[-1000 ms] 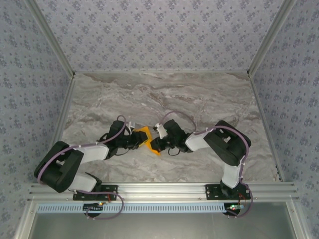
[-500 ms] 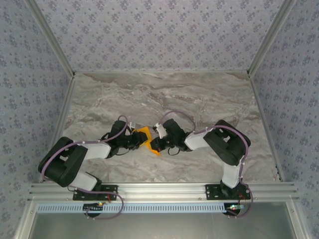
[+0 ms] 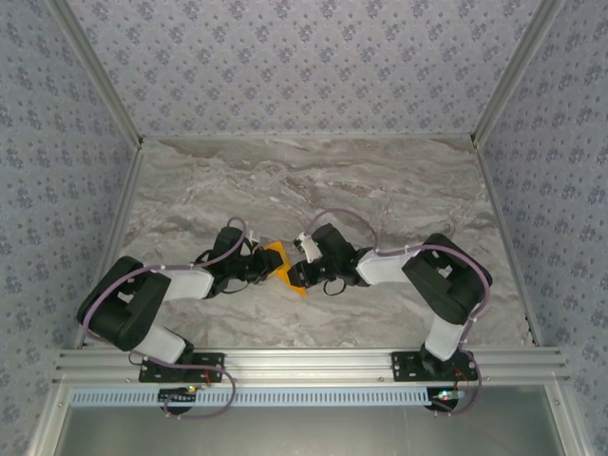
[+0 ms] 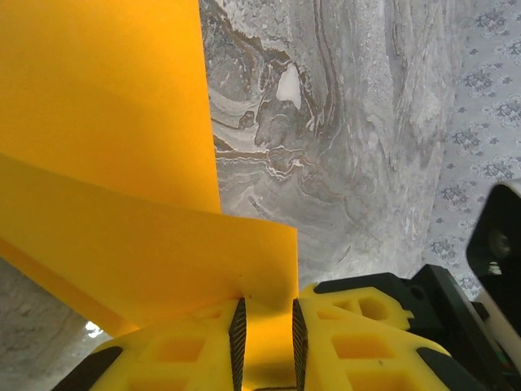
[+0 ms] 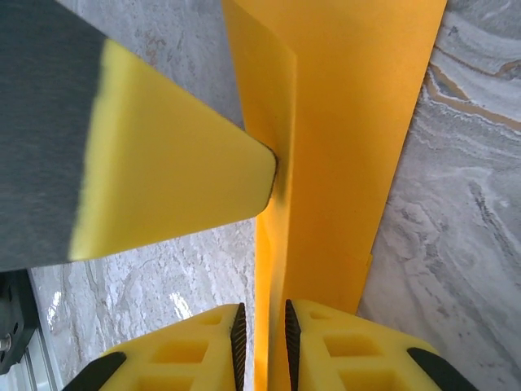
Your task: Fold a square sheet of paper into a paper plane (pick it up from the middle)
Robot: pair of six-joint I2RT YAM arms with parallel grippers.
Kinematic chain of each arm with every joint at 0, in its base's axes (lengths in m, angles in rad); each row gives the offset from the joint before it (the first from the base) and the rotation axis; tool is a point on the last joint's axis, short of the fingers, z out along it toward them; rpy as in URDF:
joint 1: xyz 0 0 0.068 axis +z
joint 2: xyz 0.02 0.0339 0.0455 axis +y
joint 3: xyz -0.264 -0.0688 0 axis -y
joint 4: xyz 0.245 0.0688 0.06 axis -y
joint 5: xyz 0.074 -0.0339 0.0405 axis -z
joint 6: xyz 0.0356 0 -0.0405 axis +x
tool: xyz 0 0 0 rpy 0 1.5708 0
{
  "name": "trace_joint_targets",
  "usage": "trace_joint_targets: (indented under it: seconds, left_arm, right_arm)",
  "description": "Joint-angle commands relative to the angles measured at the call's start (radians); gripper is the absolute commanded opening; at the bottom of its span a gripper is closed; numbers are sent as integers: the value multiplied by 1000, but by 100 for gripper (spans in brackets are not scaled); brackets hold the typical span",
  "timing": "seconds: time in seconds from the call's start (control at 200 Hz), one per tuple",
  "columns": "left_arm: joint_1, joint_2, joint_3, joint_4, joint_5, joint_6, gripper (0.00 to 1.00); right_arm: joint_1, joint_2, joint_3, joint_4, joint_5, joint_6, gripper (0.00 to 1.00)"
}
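The orange square sheet of paper (image 3: 278, 260), folded into layers, stands off the marble table between both grippers. My left gripper (image 3: 265, 267) meets it from the left. In the left wrist view its jaws (image 4: 264, 306) stand narrowly apart, with an edge of the paper (image 4: 122, 122) lying in the gap. My right gripper (image 3: 294, 272) comes from the right. Its jaws (image 5: 260, 311) are slightly apart around a thin upright edge of the paper (image 5: 350, 122), with table showing beside that edge. One left fingertip (image 5: 179, 179) touches the paper's flap from the side.
The grey marble table (image 3: 313, 180) stretches behind and to both sides of the grippers. Patterned walls with metal posts (image 3: 100, 76) enclose it. An aluminium rail (image 3: 304, 361) with the arm bases runs along the near edge.
My right gripper's jaws have parted from shut to a narrow gap. The left jaws have narrowed a little, and both arms' elbows have shifted. The paper has stayed where it was.
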Motion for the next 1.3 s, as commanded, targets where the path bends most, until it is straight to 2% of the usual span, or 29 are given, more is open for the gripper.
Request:
trace_joint_targets:
  seconds: [0.0, 0.275, 0.445, 0.56, 0.994, 1.294]
  left_arm:
    - [-7, 10, 23, 22, 16, 22, 25]
    - [-6, 10, 27, 17, 19, 27, 24]
    - [-8, 10, 28, 11, 19, 29, 24]
    - [-8, 11, 27, 10, 20, 31, 24]
    - [-7, 11, 9, 10, 19, 33, 23]
    - [-7, 11, 4, 8, 20, 38, 23]
  right_arm:
    - [13, -43, 10, -69, 33, -19, 26]
    - [20, -35, 22, -124, 54, -10, 23]
    - [24, -23, 27, -121, 27, -3, 8]
    - [34, 4, 42, -142, 25, -17, 6]
    - [36, 33, 41, -117, 22, 16, 7]
    - [28, -51, 36, -173, 30, 26, 18]
